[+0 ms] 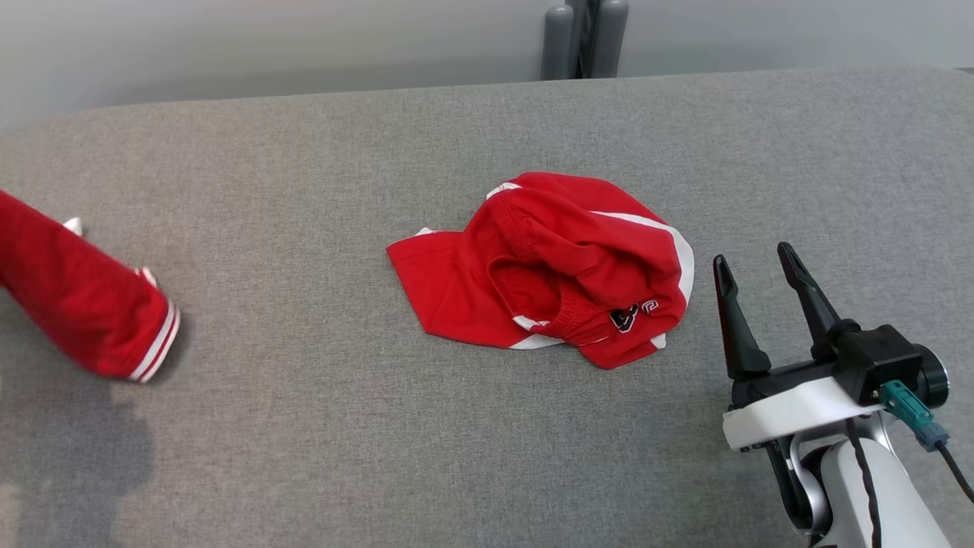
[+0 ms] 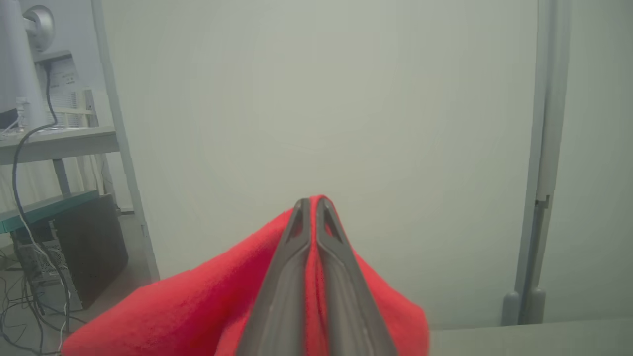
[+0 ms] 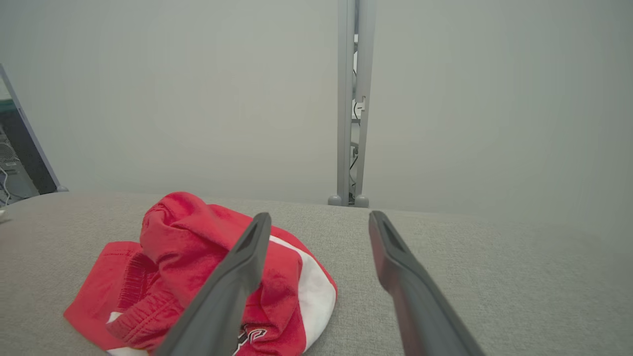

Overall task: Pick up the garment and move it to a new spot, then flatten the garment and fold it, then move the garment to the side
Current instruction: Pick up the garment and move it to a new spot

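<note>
head view: garment [image 1: 548, 266] just left of right claw [image 1: 752, 253]

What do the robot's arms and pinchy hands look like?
The right end effector has two long, dark, pointed fingers on a black block with a white collar. A teal plug with a black cable sits on its side, and the forearm is pale grey-white. The left end effector has the same dark grey fingers with slotted tips.

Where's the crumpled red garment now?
In the head view the crumpled red garment lies mid-table on the grey surface, left of the open right jaws.
</note>
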Robot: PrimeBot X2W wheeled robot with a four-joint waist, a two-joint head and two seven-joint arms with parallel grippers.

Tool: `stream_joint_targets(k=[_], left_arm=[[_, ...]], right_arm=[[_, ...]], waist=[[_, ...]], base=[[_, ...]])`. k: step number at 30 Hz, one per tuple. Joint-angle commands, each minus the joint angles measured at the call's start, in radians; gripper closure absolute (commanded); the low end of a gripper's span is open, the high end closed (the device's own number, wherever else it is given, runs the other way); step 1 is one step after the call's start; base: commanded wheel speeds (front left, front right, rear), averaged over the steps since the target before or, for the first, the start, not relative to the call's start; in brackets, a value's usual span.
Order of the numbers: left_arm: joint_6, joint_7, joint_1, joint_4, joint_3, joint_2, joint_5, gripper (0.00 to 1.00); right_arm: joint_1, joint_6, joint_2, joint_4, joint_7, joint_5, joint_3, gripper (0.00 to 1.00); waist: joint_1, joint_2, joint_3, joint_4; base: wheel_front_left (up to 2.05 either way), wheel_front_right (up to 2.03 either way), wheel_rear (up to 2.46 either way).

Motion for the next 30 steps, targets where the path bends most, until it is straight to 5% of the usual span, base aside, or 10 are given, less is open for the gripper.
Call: stream_joint_targets(k=[1, 17, 19, 20, 21, 30], left_arm=[[-0.005, 0.006, 0.021, 0.048, -0.031, 0.011, 0.008, 1.00], [-0.001, 0.074, -0.057, 0.483, -0.200, -0.059, 0.046, 1.00], [0.000, 0.059, -0.070, 0.511, -0.205, -0.068, 0.049, 0.51], [-0.001, 0.052, -0.073, 0.520, -0.210, -0.073, 0.050, 0.08], [-0.002, 0.046, -0.079, 0.528, -0.216, -0.077, 0.052, 0.00], [-0.007, 0.008, -0.080, 0.460, -0.270, -0.101, 0.053, 0.00]], right_arm=[[-0.013, 0.000, -0.006, -0.007, -0.001, -0.007, 0.005, 0.00], [-0.038, 0.000, -0.007, -0.023, -0.001, -0.028, 0.007, 0.00], [-0.035, 0.000, -0.007, -0.024, -0.001, -0.027, 0.005, 0.00], [-0.033, 0.000, -0.007, -0.024, -0.001, -0.027, 0.004, 0.00], [-0.030, 0.000, -0.007, -0.024, -0.001, -0.027, 0.001, 0.00], [-0.014, 0.000, -0.007, -0.013, -0.001, -0.014, -0.006, 0.00]], waist=[[0.0000, 0.0000, 0.007, 0.000], [0.0000, 0.0000, 0.066, -0.021], [0.0000, 0.0000, 0.067, -0.021], [0.0000, 0.0000, 0.066, -0.021], [0.0000, 0.0000, 0.064, -0.019], [0.0000, 0.0000, 0.014, 0.016]], base=[[0.00, 0.00, 0.00], [0.00, 0.00, 0.00], [0.00, 0.00, 0.00], [0.00, 0.00, 0.00], [0.00, 0.00, 0.00], [0.00, 0.00, 0.00]])
